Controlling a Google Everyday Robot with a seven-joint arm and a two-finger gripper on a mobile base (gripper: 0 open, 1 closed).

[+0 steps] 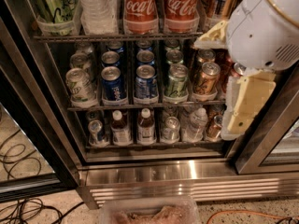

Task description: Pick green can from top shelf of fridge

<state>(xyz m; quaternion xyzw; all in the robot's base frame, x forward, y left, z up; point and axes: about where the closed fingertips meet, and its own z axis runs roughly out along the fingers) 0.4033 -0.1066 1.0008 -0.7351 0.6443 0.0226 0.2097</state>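
Note:
The green can [51, 4] is a tall pale-green can with black script, standing in a clear bin at the far left of the top shelf [117, 36] of the fridge [187, 176]. My gripper [218, 80] is at the right side of the open fridge, in front of the right end of the top and middle racks. Its white wrist [266, 27] fills the upper right. One cream finger [211, 34] points left at top-shelf level and the other [247, 101] hangs down, so the jaws are apart and hold nothing. The gripper is far to the right of the green can.
A water bottle [96, 6] and two red Coca-Cola cans [138, 8] stand between the green can and the gripper. Short cans [145, 83] fill the middle rack and small bottles [145, 125] and cans the lower one. Door frame [266, 139] at right, cables [14, 153] on the floor at left, a plastic tub [149, 211] below.

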